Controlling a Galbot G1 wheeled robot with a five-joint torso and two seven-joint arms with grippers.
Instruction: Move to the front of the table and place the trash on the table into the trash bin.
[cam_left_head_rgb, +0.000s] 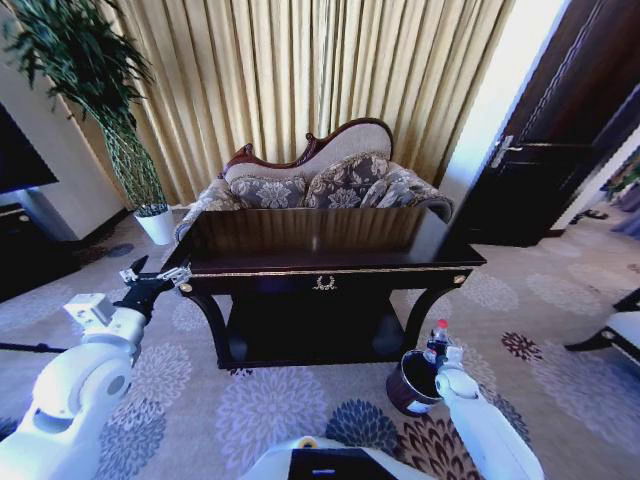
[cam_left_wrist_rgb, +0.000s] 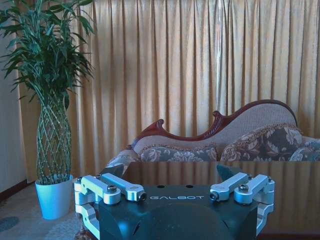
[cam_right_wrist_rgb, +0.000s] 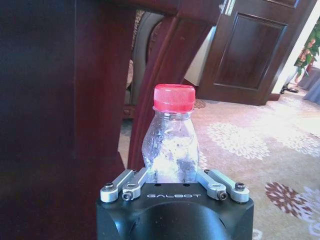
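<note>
The dark glossy table (cam_left_head_rgb: 330, 262) stands straight ahead, its top mirroring the curtain. At its front right leg sits the round brown trash bin (cam_left_head_rgb: 409, 386). My right gripper (cam_left_head_rgb: 441, 356) hangs just over the bin's right rim, shut on the trash, a small clear bottle (cam_left_head_rgb: 438, 336) with a red cap. Up close in the right wrist view, the bottle (cam_right_wrist_rgb: 170, 145) stands upright between the fingers of the right gripper (cam_right_wrist_rgb: 172, 181), with the table leg (cam_right_wrist_rgb: 160, 75) behind it. My left gripper (cam_left_head_rgb: 152, 284) is open and holds nothing, level with the table's left front corner. The left wrist view looks past the left gripper (cam_left_wrist_rgb: 170, 176) along the table top (cam_left_wrist_rgb: 280, 190).
A patterned sofa (cam_left_head_rgb: 330, 180) stands behind the table before gold curtains. A tall plant in a white pot (cam_left_head_rgb: 155, 222) is at the back left, beside a dark cabinet (cam_left_head_rgb: 25, 250). A dark door (cam_left_head_rgb: 560, 150) and a chair edge (cam_left_head_rgb: 620, 325) are to the right.
</note>
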